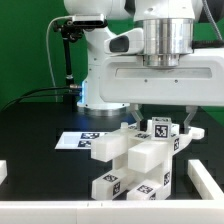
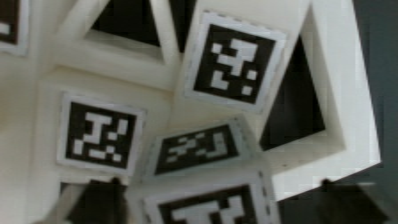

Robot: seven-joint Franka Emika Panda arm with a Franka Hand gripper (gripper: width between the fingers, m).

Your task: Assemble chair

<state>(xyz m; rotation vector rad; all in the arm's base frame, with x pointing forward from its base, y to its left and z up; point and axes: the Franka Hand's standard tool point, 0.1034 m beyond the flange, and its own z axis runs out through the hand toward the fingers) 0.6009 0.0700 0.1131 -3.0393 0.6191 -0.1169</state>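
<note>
The chair [image 1: 135, 160] is a cluster of white blocky parts with black-and-white tags, standing mid-table. My gripper [image 1: 165, 120] hangs straight down over its upper right part, a small tagged block [image 1: 160, 128]. In the wrist view the dark fingertips [image 2: 93, 200] stand on either side of a white tagged piece [image 2: 214, 208], with a thin gap showing on each side, so the gripper [image 2: 214, 195] looks open around it. Beyond it, more tagged faces [image 2: 235, 62] and white bars of the chair fill the view.
The marker board [image 1: 72, 140] lies flat on the black table behind the chair, on the exterior view's left. The robot's base [image 1: 100, 85] stands behind it. A low white wall [image 1: 90, 212] runs along the front edge, and a white block [image 1: 205, 180] sits at the right.
</note>
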